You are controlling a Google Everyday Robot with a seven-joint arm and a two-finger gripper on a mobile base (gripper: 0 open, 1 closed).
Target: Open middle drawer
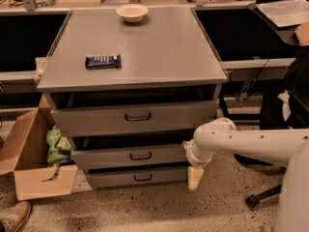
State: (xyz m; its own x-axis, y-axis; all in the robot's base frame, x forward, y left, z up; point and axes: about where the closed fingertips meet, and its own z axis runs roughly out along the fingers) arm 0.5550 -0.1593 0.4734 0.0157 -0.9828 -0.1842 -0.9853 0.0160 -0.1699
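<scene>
The grey cabinet (145,52) has three drawers stacked in its front. The middle drawer (106,157) is a wide grey panel of medium height with a small dark loop handle (140,155) at its centre. A dark gap shows above its front. My white arm (241,141) reaches in from the right. My gripper (194,180) points down at the cabinet's lower right corner, beside the right end of the bottom drawer (111,178) and just below the middle drawer's right end. It is well to the right of the handle.
The tall top drawer (96,119) has a dark gap above it. A dark snack bar (103,61) and a bowl (132,12) lie on the cabinet top. An open cardboard box (29,153) holding a green bag stands at the left. A shoe (12,217) and a chair base (258,199) are on the floor.
</scene>
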